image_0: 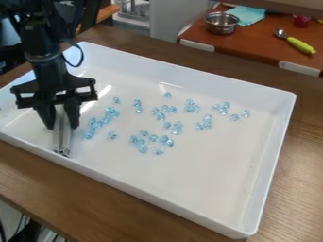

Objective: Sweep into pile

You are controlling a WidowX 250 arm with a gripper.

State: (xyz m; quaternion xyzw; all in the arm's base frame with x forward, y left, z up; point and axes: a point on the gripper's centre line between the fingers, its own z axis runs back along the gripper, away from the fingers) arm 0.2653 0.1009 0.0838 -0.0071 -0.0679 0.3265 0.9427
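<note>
Tray (211, 196) holding scattered blue pieces (166, 141).

A smooth, glossy plastic look is shown by the tray (208, 208), with streaks of light reflected in its floor. Clear, glassy facets are seen on the beads (144, 141). A shiny, metallic finish is carried by the strip (62, 134), and mostly matt plastic by the gripper (61, 113). Grained wood is shown by the table (290, 189); polished metal is seen on the bowl (221, 24).
</note>
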